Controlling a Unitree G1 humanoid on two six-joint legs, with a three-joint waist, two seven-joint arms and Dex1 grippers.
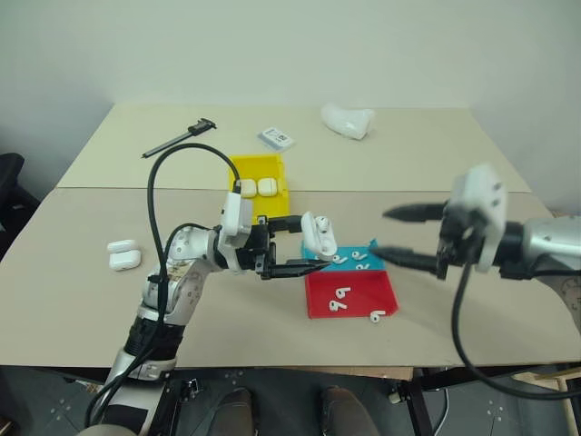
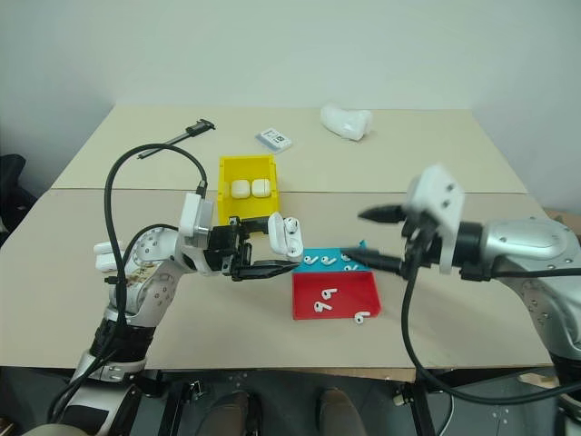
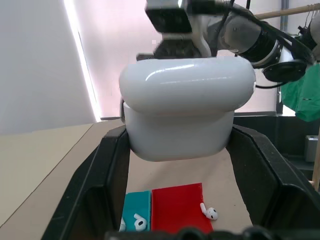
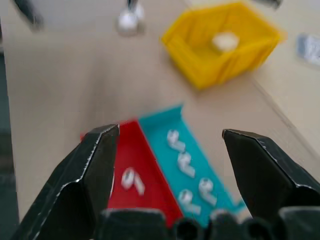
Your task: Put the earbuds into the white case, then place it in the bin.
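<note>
Beige surface before a white wall; left gripper clamps the white case — right gripper spread wide, empty.

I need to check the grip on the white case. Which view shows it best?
The left wrist view: the white case sits large between the left pincer's fingers, lid up. Both eye views show it small, held above the trays. The right wrist view shows trays and the bin, not this case.
</note>
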